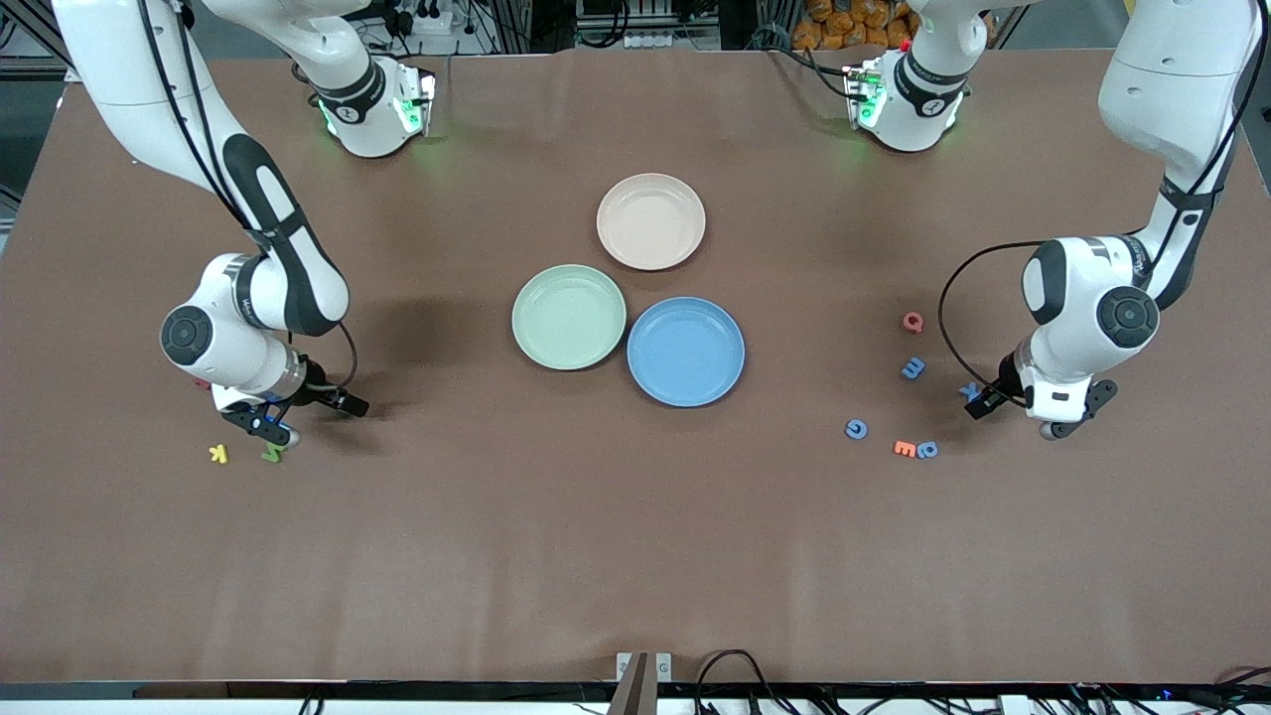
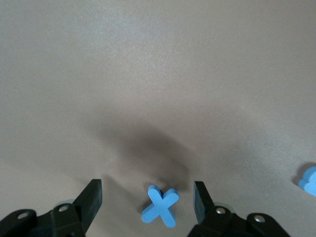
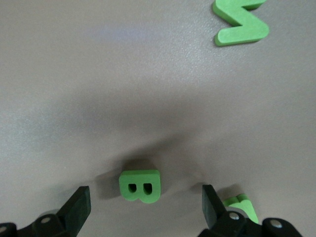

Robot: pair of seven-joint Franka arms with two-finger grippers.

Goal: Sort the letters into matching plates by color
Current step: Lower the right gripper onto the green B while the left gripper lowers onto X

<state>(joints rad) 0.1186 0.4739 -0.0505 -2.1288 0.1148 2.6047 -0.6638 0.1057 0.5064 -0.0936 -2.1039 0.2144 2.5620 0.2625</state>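
Yellow foam letter (image 1: 218, 454) is lying lowest in the front view, toward the right arm's end of the surface (image 1: 635, 556), beside a green letter (image 1: 272, 452). Just above them in that frame, the right claw (image 3: 145, 197) is hanging wide open, its fingers straddling the green B (image 3: 140, 186) without touching it. The left claw (image 2: 147, 191) is likewise standing open around the blue X (image 2: 161, 206), low in its wrist view. These letters are looking light, soft and squashy, so pinching gently across opposite edges is probably suiting them best. Mid-frame, the mint plate (image 1: 568, 317) and blue plate (image 1: 685, 351) are sitting empty, well apart from both claws.
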